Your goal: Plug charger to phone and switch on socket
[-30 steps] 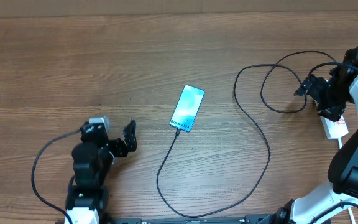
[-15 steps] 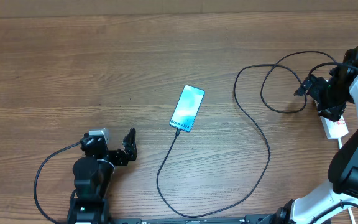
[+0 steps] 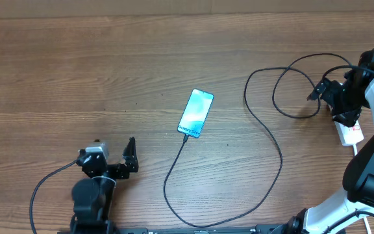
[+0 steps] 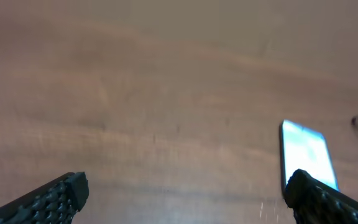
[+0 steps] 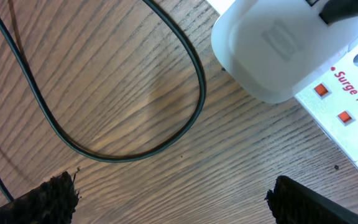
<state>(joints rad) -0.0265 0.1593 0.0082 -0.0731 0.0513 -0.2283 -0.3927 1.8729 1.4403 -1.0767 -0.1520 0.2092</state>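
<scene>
The phone (image 3: 195,112) lies face up mid-table, its light blue screen lit; it also shows in the left wrist view (image 4: 306,155). The charger cable (image 3: 274,146) is thin and black. Its tip meets the phone's lower end, and it loops along the front and up to the right. The socket (image 3: 350,133) is a white strip with red switches (image 5: 321,90) at the right edge, with a white plug block (image 5: 278,50) on it. My right gripper (image 3: 323,91) (image 5: 179,199) is open beside the strip, over a cable loop (image 5: 194,81). My left gripper (image 3: 130,159) (image 4: 185,196) is open and empty, front left of the phone.
The wooden table (image 3: 109,71) stretches bare at the back and left. The left arm's own black lead (image 3: 41,185) curves by the front left edge. More cable loops (image 3: 297,84) lie at the right, near the strip.
My left gripper has drawn back toward the front edge, away from the phone. The right arm, phone and cable have not moved.
</scene>
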